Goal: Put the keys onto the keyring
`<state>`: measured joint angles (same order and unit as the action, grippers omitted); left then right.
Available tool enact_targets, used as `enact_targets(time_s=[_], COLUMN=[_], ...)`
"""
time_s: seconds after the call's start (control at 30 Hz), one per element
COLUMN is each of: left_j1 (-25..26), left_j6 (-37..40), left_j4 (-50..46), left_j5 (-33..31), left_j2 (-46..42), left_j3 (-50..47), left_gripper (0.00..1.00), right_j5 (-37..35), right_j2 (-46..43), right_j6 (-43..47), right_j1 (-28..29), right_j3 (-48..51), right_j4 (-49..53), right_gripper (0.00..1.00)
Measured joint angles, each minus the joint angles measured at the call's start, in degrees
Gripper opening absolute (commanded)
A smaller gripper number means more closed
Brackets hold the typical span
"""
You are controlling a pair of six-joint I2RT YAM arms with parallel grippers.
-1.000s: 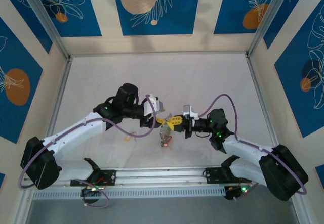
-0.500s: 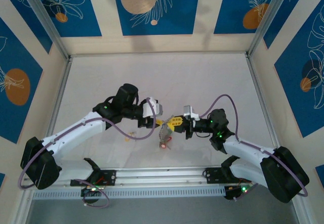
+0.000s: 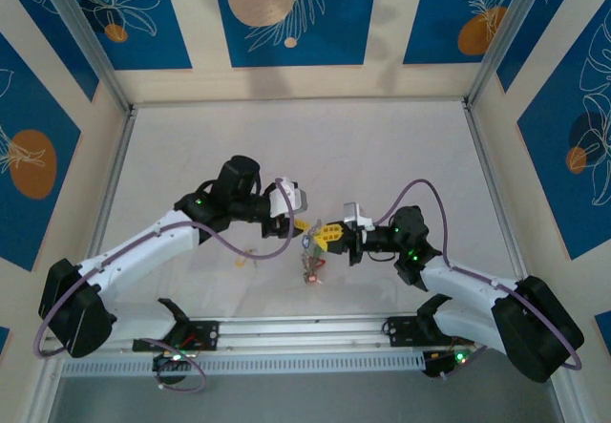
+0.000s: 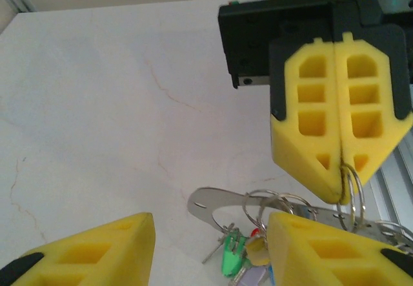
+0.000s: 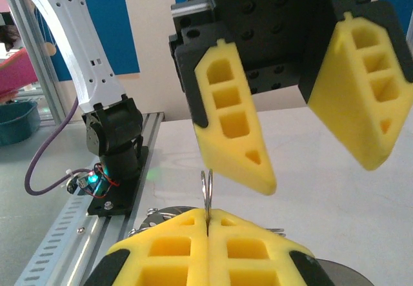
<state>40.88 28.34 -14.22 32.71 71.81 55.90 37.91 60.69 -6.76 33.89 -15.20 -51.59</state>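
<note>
Comparison of the overhead views across the last second. We saw the right hand (image 4: pixel 340 186) shift a little, and the bunch hanging below it stayed in about the same place. The left hand (image 5: pixel 321 174) eased back slightly, so the gap between the two hands widened a touch. Both shifts were small.

The right hand had its fingers pressed together on the keyring (image 5: pixel 206 192), whose thin metal edge stood upright just above the pads in its own wrist view. The keys (image 4: pixel 232 260) already strung on it dangled beneath, above the surface (image 4: pixel 97 105), with green, red and yellow tags among them. The left hand faced the ring with its fingers apart and nothing between them.

We judged that the ring was being held out steadily, yet no key was being fed onto it at this moment. A small yellowish item (image 3: pixel 245 259) lay on the surface near the left forearm; it was too small for us to identify. If it was a loose key, the left hand would need to fetch it.
</note>
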Motion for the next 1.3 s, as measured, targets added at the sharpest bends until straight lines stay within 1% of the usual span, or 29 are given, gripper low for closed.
enact_targets(time_s=[0.17,0.27,0.47,0.67,0.9,1.07,1.27,1.3], left_j1=[-0.07,-0.70,-1.99,-1.99,-1.84,-1.60,-1.03,-0.94], left_j6=[-1.40,-0.96,0.26,-0.94,-2.43,-2.36,-2.49,-2.47], left_j4=[-0.20,-0.94,-3.41,-0.68,2.60,2.54,2.47,2.49], left_j5=[0.15,1.68,8.79,14.32,16.81,16.81,16.96,17.14], left_j2=[0.07,-0.79,-5.27,-5.18,-3.06,-1.16,-0.70,-0.55], left_j3=[1.16,0.20,-3.89,-4.50,-4.50,-4.50,-4.44,-4.37], left_gripper=[0.46,0.46,0.47,0.47,0.39,0.38,0.28,0.24], right_j5=[-0.66,-1.62,-2.14,-2.12,-2.14,-2.16,-2.51,-2.60], right_j2=[-0.22,-1.03,-2.40,-2.36,-2.36,-2.36,-2.14,-1.95], right_j6=[0.17,0.22,0.22,0.24,0.68,0.87,1.11,1.29], right_j1=[0.02,0.02,0.02,0.31,0.90,1.03,1.07,1.16], right_j3=[0.00,0.00,0.02,0.13,0.13,0.13,0.13,0.13], right_j4=[0.35,0.72,0.63,0.68,0.70,0.72,0.90,0.87], right_gripper=[0.00,0.00,0.00,0.00,0.00,0.00,0.00,0.00])
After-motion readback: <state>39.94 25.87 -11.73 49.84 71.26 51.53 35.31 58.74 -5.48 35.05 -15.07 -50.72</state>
